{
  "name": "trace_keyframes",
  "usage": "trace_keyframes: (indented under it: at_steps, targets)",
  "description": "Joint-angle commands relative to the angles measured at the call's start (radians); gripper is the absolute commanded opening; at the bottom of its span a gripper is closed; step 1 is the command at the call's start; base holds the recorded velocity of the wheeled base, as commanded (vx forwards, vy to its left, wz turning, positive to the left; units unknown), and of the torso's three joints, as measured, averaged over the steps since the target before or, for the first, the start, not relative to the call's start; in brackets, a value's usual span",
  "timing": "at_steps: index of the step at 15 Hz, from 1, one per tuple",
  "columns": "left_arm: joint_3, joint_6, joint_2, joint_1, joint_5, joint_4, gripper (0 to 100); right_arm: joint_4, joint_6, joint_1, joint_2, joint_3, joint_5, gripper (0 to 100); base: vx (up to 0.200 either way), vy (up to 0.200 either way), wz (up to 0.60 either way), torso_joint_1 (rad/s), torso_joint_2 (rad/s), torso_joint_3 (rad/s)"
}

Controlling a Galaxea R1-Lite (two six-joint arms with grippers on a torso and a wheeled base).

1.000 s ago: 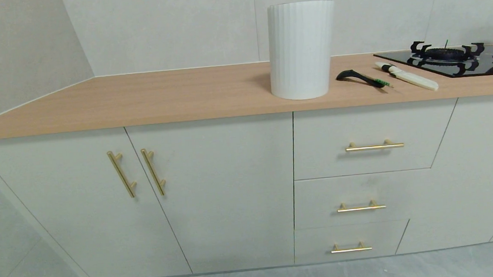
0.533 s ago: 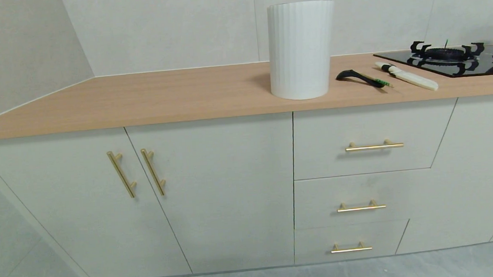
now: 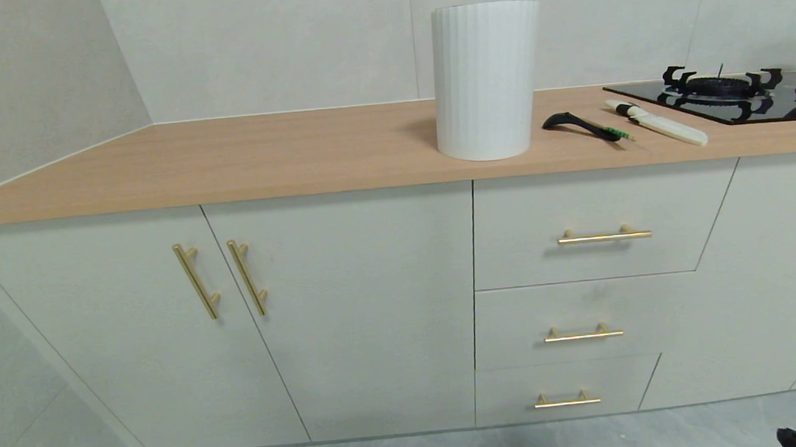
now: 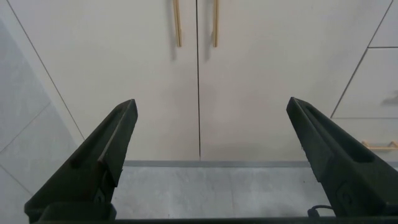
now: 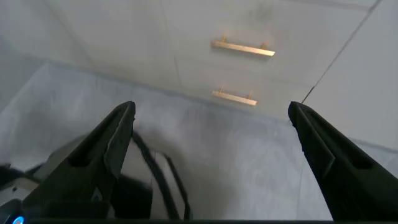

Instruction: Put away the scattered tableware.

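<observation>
Left fingers (image 4: 106, 155) wide apart, empty | right fingers (image 5: 99, 162) wide apart, empty

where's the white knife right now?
Head view, right side: the white knife lies on the counter, between the black utensil and the stove.

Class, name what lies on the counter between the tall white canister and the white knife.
A black-handled utensil lies there, beside the knife; the head view shows it.

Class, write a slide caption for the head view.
White ribbed container, black utensil and white knife on a wooden counter beside the hob.
</observation>
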Motion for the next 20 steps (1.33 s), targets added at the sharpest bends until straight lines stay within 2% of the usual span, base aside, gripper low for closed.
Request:
trace_keyframes:
  at_steps: [1,12,13,17,20]
  targets:
    - [0.0,0.0,0.002,0.0,0.0,0.0,100,-0.073,0.02,0.02,0.348,-0.134,-0.013,100,0.0,0.0,0.0,0.0,0.0,0.0]
    - [0.0,-0.002,0.002,0.0,0.0,0.0,100,-0.352,0.019,0.006,1.007,-0.354,-0.062,100,0.0,0.0,0.0,0.0,0.0,0.0]
    - [0.0,-0.002,0.002,0.0,0.0,0.0,100,-0.429,0.02,0.003,1.093,-0.366,-0.096,100,0.0,0.0,0.0,0.0,0.0,0.0]
    - [0.0,-0.002,0.002,0.0,0.0,0.0,100,-0.666,0.022,0.003,1.227,-0.323,-0.169,100,0.0,0.0,0.0,0.0,0.0,0.0]
    - [0.0,0.0,0.002,0.0,0.0,0.0,100,-0.728,0.023,0.011,1.267,-0.303,-0.2,100,0.0,0.0,0.0,0.0,0.0,0.0]
